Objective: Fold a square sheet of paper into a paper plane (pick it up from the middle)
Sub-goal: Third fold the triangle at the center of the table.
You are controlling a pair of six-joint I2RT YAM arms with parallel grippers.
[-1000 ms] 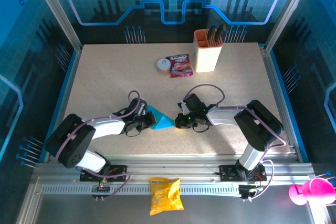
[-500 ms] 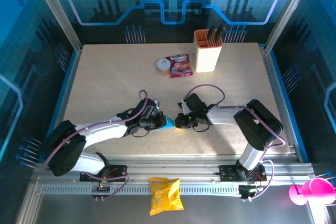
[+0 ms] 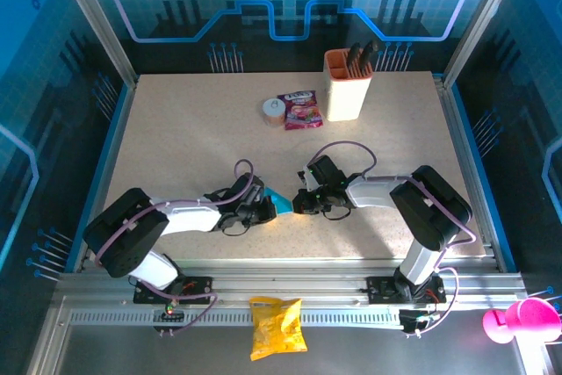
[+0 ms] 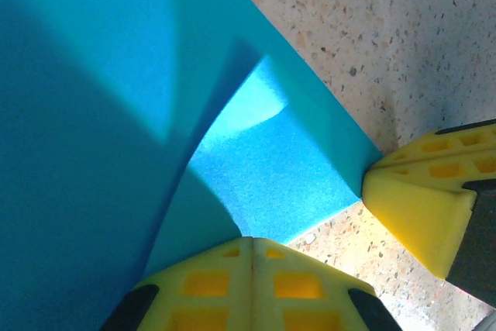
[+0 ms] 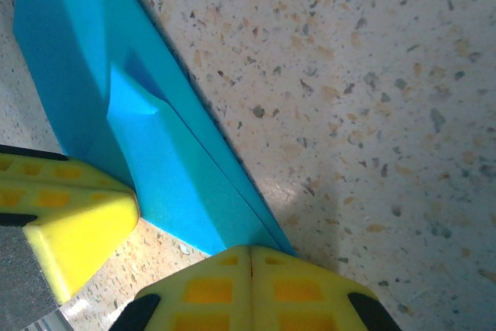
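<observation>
The cyan-blue square sheet of paper (image 3: 279,203) lies flat on the speckled table (image 3: 176,129), folded into layers with sharp creases (image 5: 194,160). My left gripper (image 3: 263,208) is shut, its yellow fingertips (image 4: 252,257) pressed together at the edge of the paper (image 4: 256,168), which runs under them. My right gripper (image 3: 299,202) is also shut, with its tips (image 5: 249,265) resting on the narrow end of the folded strip (image 5: 93,60). Each wrist view shows the other gripper's yellow finger touching the paper's corner (image 4: 418,207) (image 5: 74,230). Most of the paper is hidden under the two grippers in the top view.
At the back stand a beige holder cup (image 3: 345,87) with dark tools, a pink-red snack packet (image 3: 299,110) and a small tape roll (image 3: 274,111). A yellow snack bag (image 3: 277,327) lies on the front rail, a pink object (image 3: 518,320) at the lower right.
My left gripper has slid right across the paper toward the right gripper, covering most of the blue triangle that showed before. The right arm has stayed put.
</observation>
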